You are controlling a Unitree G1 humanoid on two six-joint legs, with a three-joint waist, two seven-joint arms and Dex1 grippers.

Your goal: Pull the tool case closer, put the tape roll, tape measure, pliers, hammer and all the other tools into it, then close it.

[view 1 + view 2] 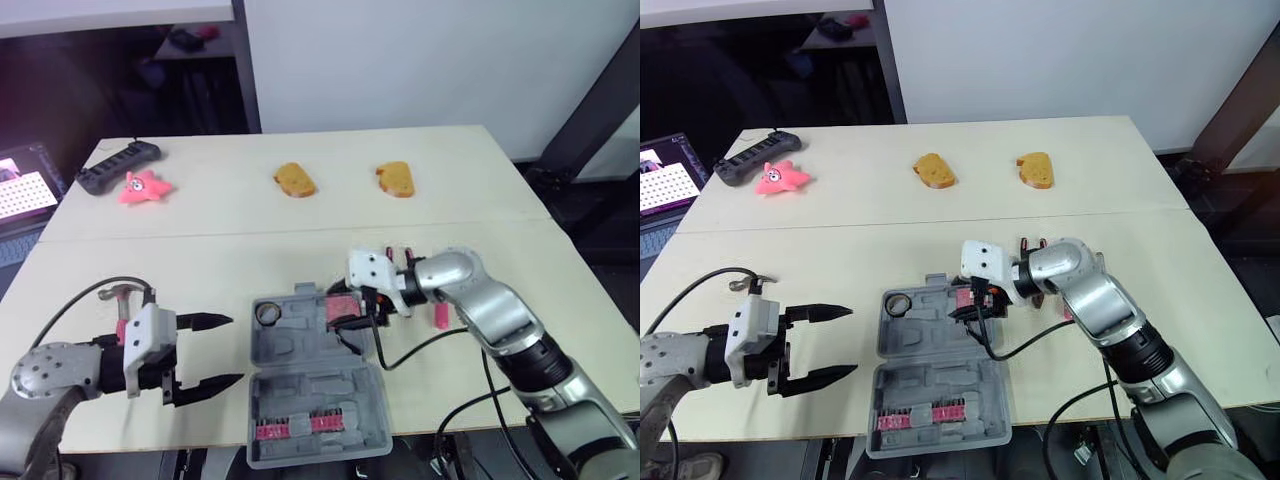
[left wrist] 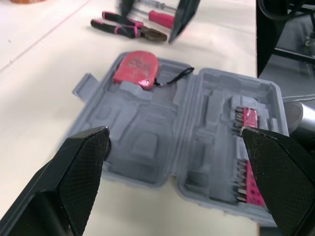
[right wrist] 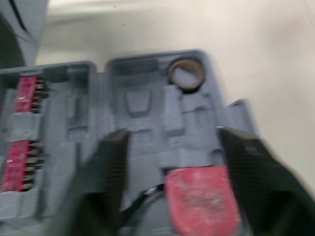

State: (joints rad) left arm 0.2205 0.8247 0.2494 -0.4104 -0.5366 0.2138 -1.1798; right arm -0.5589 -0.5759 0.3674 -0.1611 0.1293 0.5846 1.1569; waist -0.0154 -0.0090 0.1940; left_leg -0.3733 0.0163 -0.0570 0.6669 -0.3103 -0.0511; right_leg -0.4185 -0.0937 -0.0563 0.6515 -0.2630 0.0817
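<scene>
Left eye view: the grey tool case (image 1: 315,375) is seen lying open at the near edge of the tabletop (image 1: 200,250), between the two arms. A tape roll (image 1: 267,313) is seated in the far left corner of its far half, and a red tape measure (image 3: 202,199) is lodged in the far right corner; pink bits (image 1: 325,422) are racked in the near half. The right gripper (image 3: 172,135) is poised over the tape measure with its fingers spread wider than it, and nothing is clasped. The left gripper (image 1: 235,349) is held just left of the case, its fingers wide apart and empty. A hammer (image 1: 125,292) is seen beside the left wrist. Pliers (image 2: 128,29) and a pink-handled screwdriver (image 2: 162,18) are laid on the tabletop to the right of the case. Further back, two orange bread-like pieces (image 1: 295,180), a pink star toy (image 1: 145,186) and a black controller (image 1: 118,165) are set well apart from the case
</scene>
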